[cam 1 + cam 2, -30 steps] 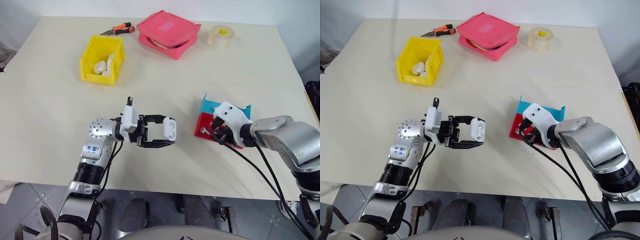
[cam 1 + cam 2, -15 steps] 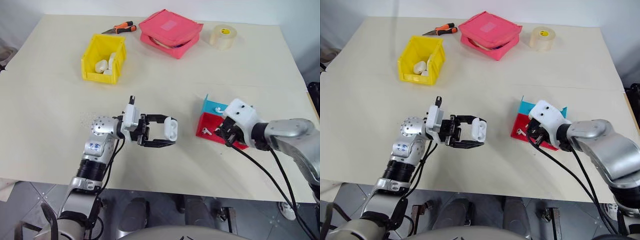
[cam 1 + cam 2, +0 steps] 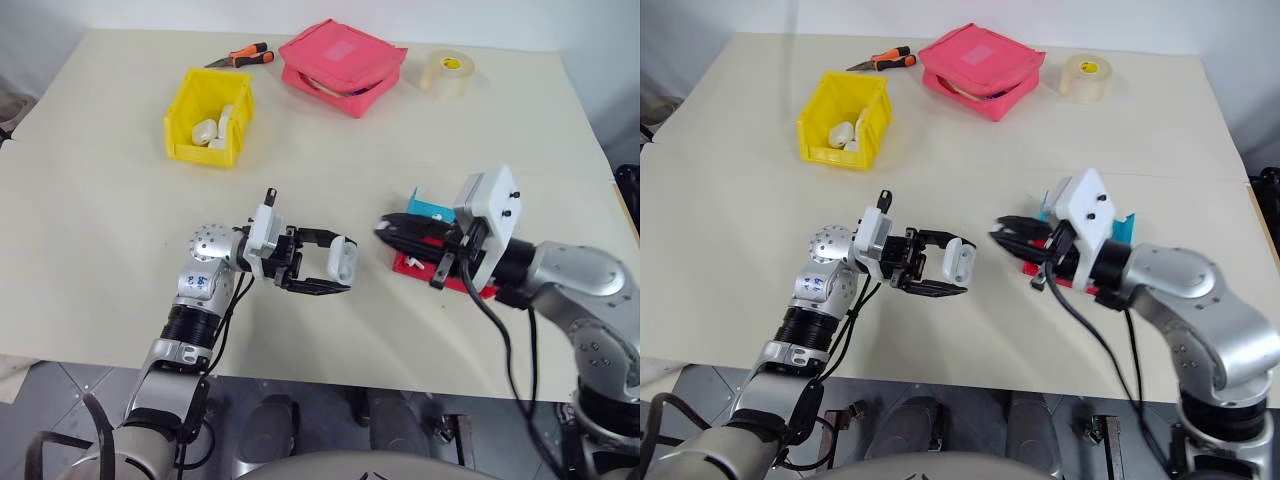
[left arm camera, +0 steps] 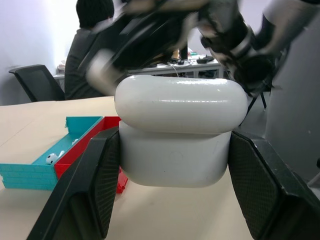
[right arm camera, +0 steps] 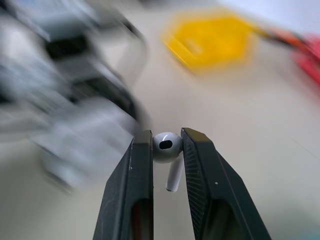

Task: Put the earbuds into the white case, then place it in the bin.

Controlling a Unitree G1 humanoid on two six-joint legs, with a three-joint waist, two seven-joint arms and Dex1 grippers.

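Note:
My left gripper (image 3: pixel 341 265) is shut on the white case (image 3: pixel 342 257), holding it a little above the table in front of me. In the left wrist view the case (image 4: pixel 175 132) sits between the two black fingers. My right gripper (image 3: pixel 385 230) points level toward the case from the right, a short gap away. In the right wrist view it is shut on one of the earbuds (image 5: pixel 165 144), stem hanging down. Another earbud (image 4: pixel 51 158) lies in the blue tray (image 4: pixel 30 172). The yellow bin (image 3: pixel 200 155) stands at the far left with white pieces inside.
The red tray (image 3: pixel 412 264) and blue tray (image 3: pixel 428 206) sit under my right wrist. A pink pouch (image 3: pixel 342 67), a tape roll (image 3: pixel 445 73) and an orange-handled tool (image 3: pixel 240 57) lie along the far edge. A person (image 4: pixel 92 30) sits in the background beyond the table.
My right gripper has lifted off the red tray with an earbud, swung left toward the case and turned from pointing down to level. The left gripper and case stayed put.

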